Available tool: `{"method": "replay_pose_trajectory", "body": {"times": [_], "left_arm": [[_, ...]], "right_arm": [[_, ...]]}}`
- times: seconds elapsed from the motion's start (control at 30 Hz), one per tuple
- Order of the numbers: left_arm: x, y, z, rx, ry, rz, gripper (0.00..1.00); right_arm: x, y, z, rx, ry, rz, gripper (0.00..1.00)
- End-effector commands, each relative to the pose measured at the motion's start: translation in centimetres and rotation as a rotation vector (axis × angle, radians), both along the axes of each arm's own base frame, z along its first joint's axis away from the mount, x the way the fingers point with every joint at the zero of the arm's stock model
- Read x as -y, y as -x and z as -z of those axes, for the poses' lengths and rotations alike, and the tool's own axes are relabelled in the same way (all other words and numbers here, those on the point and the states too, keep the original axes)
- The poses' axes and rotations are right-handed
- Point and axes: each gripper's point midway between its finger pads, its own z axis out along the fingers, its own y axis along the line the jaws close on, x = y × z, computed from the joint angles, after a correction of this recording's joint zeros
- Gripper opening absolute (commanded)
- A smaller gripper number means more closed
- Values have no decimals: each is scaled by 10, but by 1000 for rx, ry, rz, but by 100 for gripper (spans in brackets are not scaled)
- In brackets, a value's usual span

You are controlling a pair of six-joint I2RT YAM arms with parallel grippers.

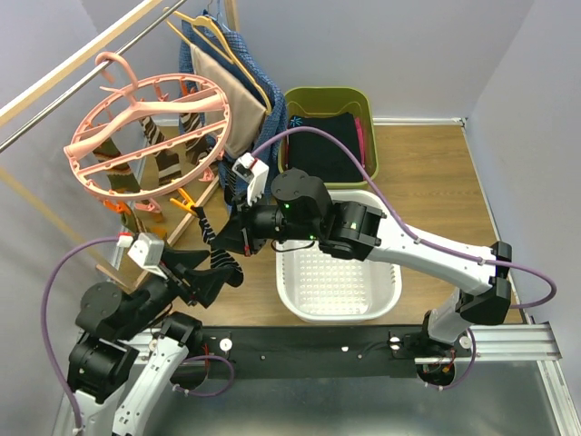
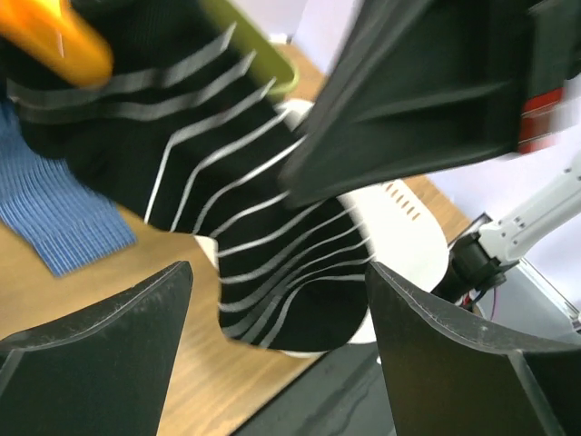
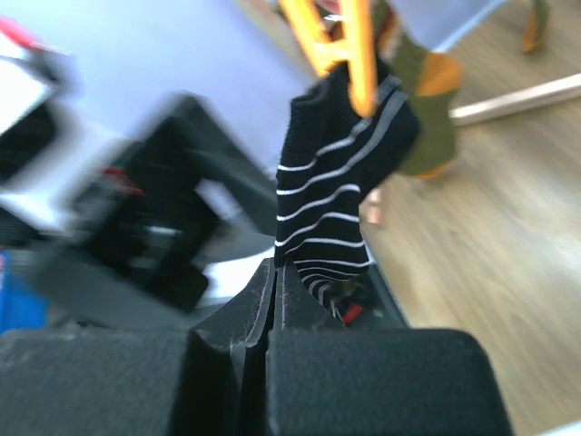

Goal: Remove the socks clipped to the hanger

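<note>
**Left gripper** (image 2: 272, 283): nearest the left wrist camera. Its two dark fingers (image 2: 118, 336) stand wide apart, released and holding nothing. The toe end of the black sock hangs in the gap between them.

**Black sock** (image 2: 204, 136): thin white stripes. It hangs under the near edge of the hanger, above the wooden floor and left of the white basket. Its cuff is pinched in an orange clip (image 2: 54, 41), so it is still clipped.

**Right gripper** (image 3: 275, 272): fingers pressed together. The sock's middle sits right at their tips. Whether any cloth is caught between them cannot be told. The orange clip (image 3: 349, 45) shows above it.

**Hanger** (image 1: 145, 136): a round salmon-pink ring with spokes, tilted, hooked on a rail at upper left. From above, both grippers meet just below its near rim, left (image 1: 213, 272) and right (image 1: 227, 238).

**Other socks** (image 1: 168, 156): brown and tan striped, hanging beneath the ring.

**White basket** (image 1: 386, 300): a slatted tub on the floor, under the right arm.

**Green bin** (image 1: 329, 93): behind the basket, with dark clothing inside.

**Blue garment** (image 2: 64, 218): ribbed, behind the sock in the left wrist view.
</note>
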Motion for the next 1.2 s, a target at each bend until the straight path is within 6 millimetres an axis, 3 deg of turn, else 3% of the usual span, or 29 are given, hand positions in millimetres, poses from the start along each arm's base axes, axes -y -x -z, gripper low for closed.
{"method": "replay_pose_trajectory", "body": {"times": [0.0, 0.27, 0.37, 0.4, 0.47, 0.5, 0.57, 0.63, 0.67, 0.7, 0.8, 0.87, 0.9, 0.93, 1.0, 1.03, 1.17], "left_arm": [[1, -6, 14, -65, 38, -20, 86], [10, -6, 10, -39, 73, 29, 86], [11, -4, 7, -30, 79, 37, 69], [9, -5, 7, -30, 83, 27, 56], [7, -4, 8, -38, 80, 14, 42], [6, -6, 9, -47, 76, 0, 23], [4, -6, 10, -60, 70, -10, 0], [1, -7, 11, -70, 65, -29, 0], [0, -7, 9, -65, 64, -37, 0], [-2, -8, 8, -63, 63, -49, 0], [-4, -9, 10, -70, 55, -65, 0], [-4, -10, 14, -79, 47, -67, 0], [-5, -12, 16, -85, 43, -72, 0], [-5, -12, 17, -90, 42, -75, 0], [-5, -14, 20, -96, 38, -80, 0], [-5, -14, 20, -98, 37, -81, 0], [-5, -17, 22, -102, 31, -86, 0]], "right_arm": [[-4, 15, -43, -61, -156, -55, 6], [-16, 23, -40, -119, -197, -107, 6], [-16, 20, -35, -110, -180, -92, 7], [-15, 19, -32, -108, -169, -87, 9], [-14, 19, -29, -86, -153, -91, 13], [-12, 20, -24, -79, -127, -93, 16], [-8, 9, -22, -12, -94, -52, 24], [0, -2, -7, 70, -6, -26, 38], [3, -13, -15, 118, 7, 27, 41], [7, -19, -2, 141, 71, 43, 43], [9, -42, -1, 281, 149, 94, 57], [7, -56, -1, 350, 192, 127, 61], [8, -58, -20, 371, 176, 138, 63], [-2, -64, -8, 384, 213, 134, 67], [-7, -68, -12, 392, 232, 140, 72], [-15, -72, -25, 401, 205, 154, 73], [-26, -74, -33, 399, 172, 152, 77]]}}
